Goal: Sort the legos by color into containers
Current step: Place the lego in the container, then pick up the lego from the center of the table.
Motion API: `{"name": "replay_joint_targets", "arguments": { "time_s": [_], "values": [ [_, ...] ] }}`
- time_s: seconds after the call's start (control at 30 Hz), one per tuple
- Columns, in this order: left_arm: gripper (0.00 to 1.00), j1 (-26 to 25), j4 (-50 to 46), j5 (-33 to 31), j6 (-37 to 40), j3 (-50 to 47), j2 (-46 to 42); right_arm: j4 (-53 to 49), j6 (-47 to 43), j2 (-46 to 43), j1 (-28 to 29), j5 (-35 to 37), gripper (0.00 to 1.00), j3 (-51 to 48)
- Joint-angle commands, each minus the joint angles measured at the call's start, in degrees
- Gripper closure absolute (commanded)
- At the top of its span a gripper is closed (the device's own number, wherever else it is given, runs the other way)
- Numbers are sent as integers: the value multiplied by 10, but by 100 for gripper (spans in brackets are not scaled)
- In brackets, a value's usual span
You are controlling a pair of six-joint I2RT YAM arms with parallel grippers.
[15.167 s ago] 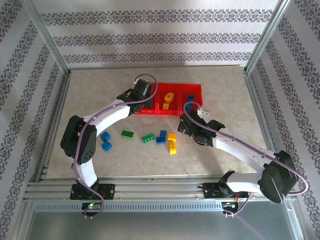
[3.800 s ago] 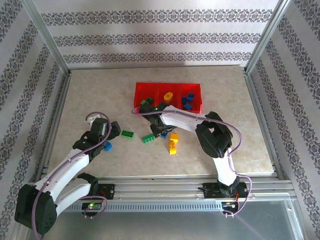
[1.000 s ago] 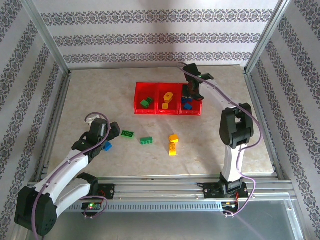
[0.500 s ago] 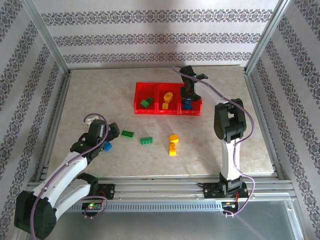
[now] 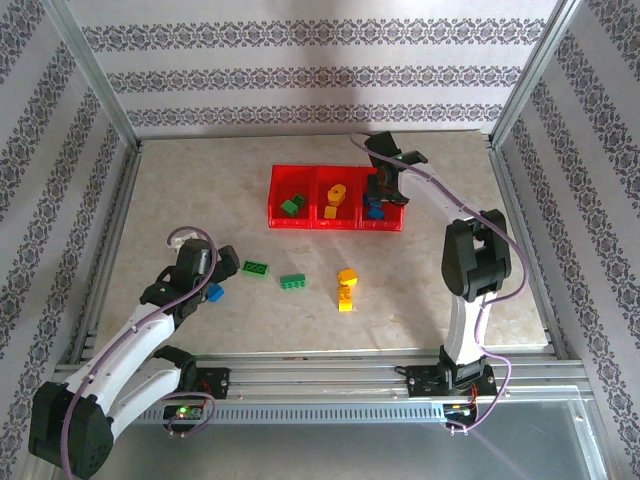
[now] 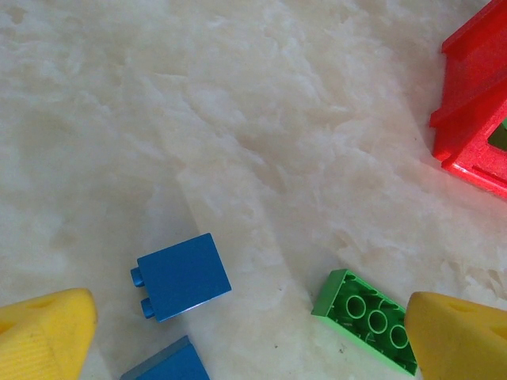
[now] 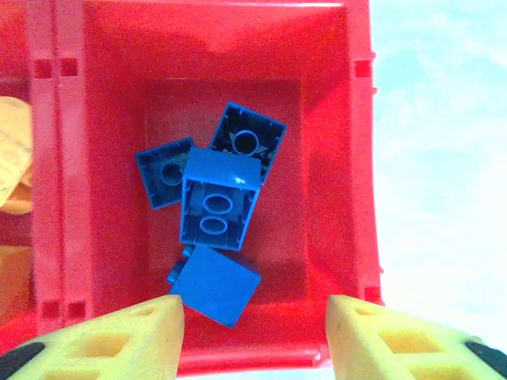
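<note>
**Progress.** Sorting is well advanced but not complete. The red tray [image 5: 300,224] holds green bricks [image 5: 292,205] in its left compartment, yellow bricks [image 5: 335,196] in the middle one and blue bricks [image 7: 215,207] in the right one. Loose on the table [image 5: 450,170], from left to right, are:
- two blue pieces [image 6: 182,275] under the left gripper [image 5: 203,280];
- two green pieces [image 5: 255,267], well apart from the tray;
- a yellow pair [image 5: 345,287], touching each other.

By this count, about six pieces are left to place.

**Left arm.** It reaches forward, low over the left part of the table. The left gripper hangs above the loose blue pieces with its jaws spread fully and holds nothing. In the wrist view, one green piece lies just beside its right fingertip.

**Right arm.** It stands upright from its base and stretches to the right end of the tray. The right gripper [image 7: 257,332] points down over the blue compartment. Its jaws are partly apart with nothing gripped between them. The blue bricks lie on the compartment floor.
</note>
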Motion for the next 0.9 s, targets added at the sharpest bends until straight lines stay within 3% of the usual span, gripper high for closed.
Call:
{"name": "replay_joint_targets", "arguments": {
  "time_s": [0.0, 0.17, 0.3, 0.37, 0.43, 0.87],
  "values": [
    [0, 9, -11, 2, -2, 11, -4, -1, 14, -54, 19, 26, 49, -36],
    [0, 10, -4, 5, -3, 8, -3, 2, 50, -125, 55, 32, 45, -116],
    [0, 10, 5, 8, -2, 7, 0, -1, 90, -181, 102, 31, 34, -183],
    [0, 11, 10, 9, -2, 7, 3, 1, 108, -203, 125, 22, 23, -210],
    [0, 11, 15, 12, -1, 8, 8, 6, 128, -220, 146, 8, 2, -234],
    [0, 11, 35, 26, -3, 13, 38, 12, 195, -218, 241, -48, 2, -293]
  ]
}}
